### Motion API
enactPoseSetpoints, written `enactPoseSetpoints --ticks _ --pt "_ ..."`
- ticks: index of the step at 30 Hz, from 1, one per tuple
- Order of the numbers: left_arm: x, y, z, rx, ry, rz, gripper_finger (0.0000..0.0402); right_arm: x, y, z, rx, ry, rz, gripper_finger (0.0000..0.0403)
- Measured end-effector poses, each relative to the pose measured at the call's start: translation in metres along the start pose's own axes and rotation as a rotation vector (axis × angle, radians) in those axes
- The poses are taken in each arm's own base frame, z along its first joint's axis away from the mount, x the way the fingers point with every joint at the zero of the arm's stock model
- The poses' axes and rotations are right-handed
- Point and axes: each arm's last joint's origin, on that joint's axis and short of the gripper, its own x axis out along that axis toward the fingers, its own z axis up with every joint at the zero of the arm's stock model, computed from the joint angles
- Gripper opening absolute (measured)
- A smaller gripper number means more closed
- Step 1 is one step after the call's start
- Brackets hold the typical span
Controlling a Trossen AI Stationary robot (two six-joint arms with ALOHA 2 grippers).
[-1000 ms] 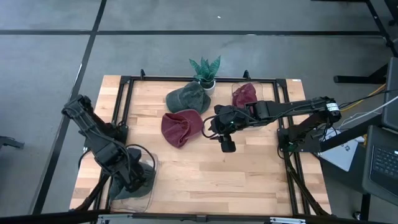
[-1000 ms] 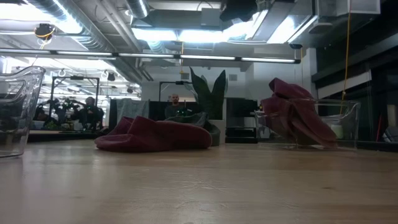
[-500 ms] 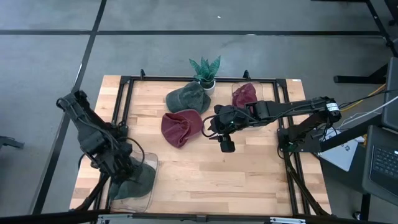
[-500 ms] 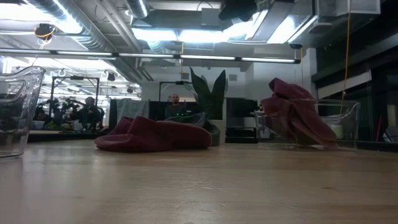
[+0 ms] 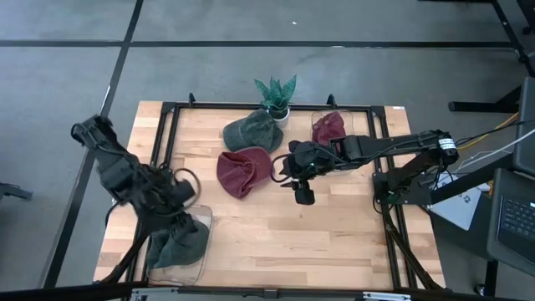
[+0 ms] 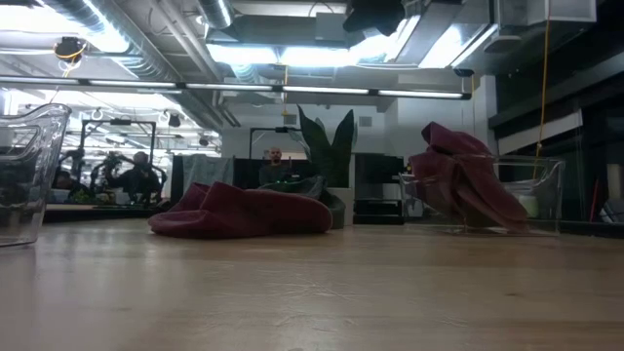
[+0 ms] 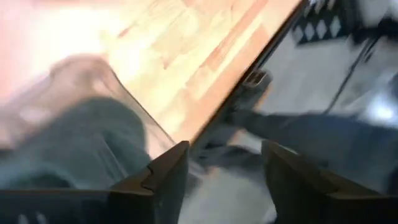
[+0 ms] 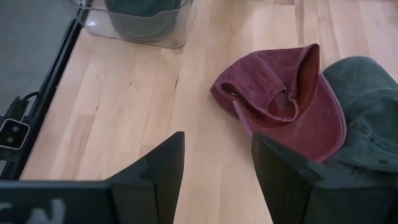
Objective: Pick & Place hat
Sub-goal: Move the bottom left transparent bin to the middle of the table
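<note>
Lifted clear: my left gripper (image 7: pixel 221 171), fingers spread, holding nothing — green hat (image 5: pixel 178 242) lies in the clear bin (image 5: pixel 197 266) at the near left corner. Mid-table: red hat (image 8: pixel 283 99); my right gripper (image 8: pixel 214 165), spread, hovers beside it.

Maroon hat (image 5: pixel 243 170), grey-green hat (image 5: pixel 251 130)

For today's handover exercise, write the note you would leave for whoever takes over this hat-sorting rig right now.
Left gripper: jaws open, empty, above the near-left clear bin.
Right gripper: jaws open, empty, hovering mid-table beside the loose red hat.
Done: one green hat lies in the near-left bin; one red hat lies in the far-right bin.
Left: the loose red hat and the green hat by the potted plant are on the table, not yet binned.
</note>
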Motion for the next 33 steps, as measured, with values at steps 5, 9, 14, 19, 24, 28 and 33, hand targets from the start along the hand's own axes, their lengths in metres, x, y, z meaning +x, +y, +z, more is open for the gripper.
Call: enactPoseSetpoints --ticks 5,9,14,19,24,28,33 --pt "0.031 -0.004 0.012 0.324 0.013 0.134 0.0149 0.0 0.0 0.0 0.014 -0.001 -0.012 0.0185" --pt "0.058 0.0 0.023 0.482 0.158 0.28 0.0104 0.0 -0.001 0.0 0.051 -0.002 -0.042 0.0185" --pt "0.085 0.006 0.029 0.668 0.326 0.419 0.0018 0.0 -0.001 0.0 0.075 -0.002 -0.043 0.0185" --pt "0.106 0.009 0.035 0.805 0.362 0.533 0.0002 -0.004 -0.001 -0.001 0.099 0.003 -0.044 0.0185" --pt "0.133 0.022 0.034 0.824 0.451 0.6 0.0003 -0.021 -0.002 0.002 0.111 0.037 -0.058 0.0185" --pt "0.153 0.037 0.029 0.798 0.495 0.568 0.0001 -0.037 -0.003 0.008 0.127 0.035 -0.088 0.0185" --pt "0.168 0.052 0.025 0.796 0.487 0.574 0.0002 -0.059 -0.004 0.014 0.127 0.012 -0.107 0.0185"
